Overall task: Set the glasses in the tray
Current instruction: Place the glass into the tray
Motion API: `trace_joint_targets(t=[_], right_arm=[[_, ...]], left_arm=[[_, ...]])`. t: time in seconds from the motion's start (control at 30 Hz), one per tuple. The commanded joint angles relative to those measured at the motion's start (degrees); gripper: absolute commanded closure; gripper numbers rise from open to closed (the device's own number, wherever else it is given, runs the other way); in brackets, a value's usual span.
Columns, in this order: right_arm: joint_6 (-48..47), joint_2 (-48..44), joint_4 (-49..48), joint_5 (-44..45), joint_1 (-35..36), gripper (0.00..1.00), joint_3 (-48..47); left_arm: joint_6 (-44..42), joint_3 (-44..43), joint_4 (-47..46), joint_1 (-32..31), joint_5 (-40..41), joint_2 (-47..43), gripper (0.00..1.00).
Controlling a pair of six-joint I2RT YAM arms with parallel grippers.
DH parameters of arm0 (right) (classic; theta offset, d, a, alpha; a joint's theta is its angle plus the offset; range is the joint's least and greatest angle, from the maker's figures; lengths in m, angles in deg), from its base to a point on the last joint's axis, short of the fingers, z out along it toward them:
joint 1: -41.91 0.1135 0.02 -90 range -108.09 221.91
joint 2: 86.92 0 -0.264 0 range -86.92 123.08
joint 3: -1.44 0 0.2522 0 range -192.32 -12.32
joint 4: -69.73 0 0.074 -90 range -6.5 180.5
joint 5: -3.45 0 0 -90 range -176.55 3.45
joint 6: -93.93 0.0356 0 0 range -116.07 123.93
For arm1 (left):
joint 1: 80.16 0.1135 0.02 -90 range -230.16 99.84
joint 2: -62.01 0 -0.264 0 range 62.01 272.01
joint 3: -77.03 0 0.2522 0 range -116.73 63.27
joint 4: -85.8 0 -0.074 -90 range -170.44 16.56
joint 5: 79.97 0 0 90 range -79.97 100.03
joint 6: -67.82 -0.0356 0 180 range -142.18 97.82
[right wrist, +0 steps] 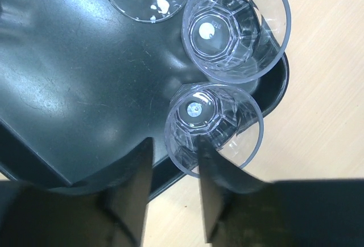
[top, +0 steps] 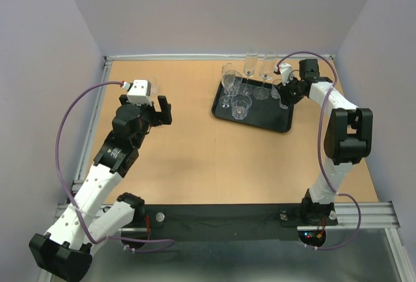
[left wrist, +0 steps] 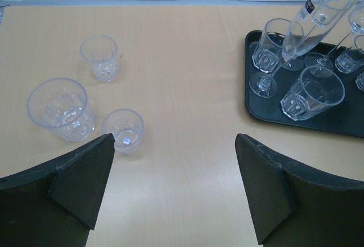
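Note:
The black tray [top: 260, 117] lies at the back right and holds several clear glasses: two flutes [top: 250, 64], a wine glass [top: 231, 80] and tumblers [top: 241, 107]. My right gripper [top: 284, 93] is at the tray's right end. In the right wrist view it [right wrist: 173, 147] is slightly open and straddles the wall of a small tumbler [right wrist: 213, 124], one finger inside and one outside. That tumbler stands in the tray corner [right wrist: 68, 87] beside a larger tumbler [right wrist: 236, 28]. My left gripper [left wrist: 176, 161] is open and empty above the table. Three tumblers [left wrist: 60, 108] [left wrist: 101, 57] [left wrist: 124, 129] stand on the wood to its left.
The tray [left wrist: 267, 116] with its glasses is at the right in the left wrist view. The left arm [top: 123, 132] hides most of the loose tumblers in the top view. Grey walls [top: 227, 9] close the table at the back and sides.

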Motion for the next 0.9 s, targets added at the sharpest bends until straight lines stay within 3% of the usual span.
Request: trace_joint_targets(t=[0.0, 0.27, 0.87], right_arm=[[1.0, -4.1, -2.3, -0.5, 0.2, 0.52, -1.8], [1.4, -13.2, -2.3, -0.6, 0.2, 0.34, 3.4], [5.6, -39.4, -1.0, 7.5, -2.8, 0.21, 24.0]], left_arm=[[-0.8, 0.5, -2.2, 0.3, 0.4, -0.4, 0.01], [-0.8, 0.5, -2.3, 0.4, 0.2, -0.8, 0.01], [-0.8, 0.6, -2.5, 0.6, -0.5, -1.0, 0.01]])
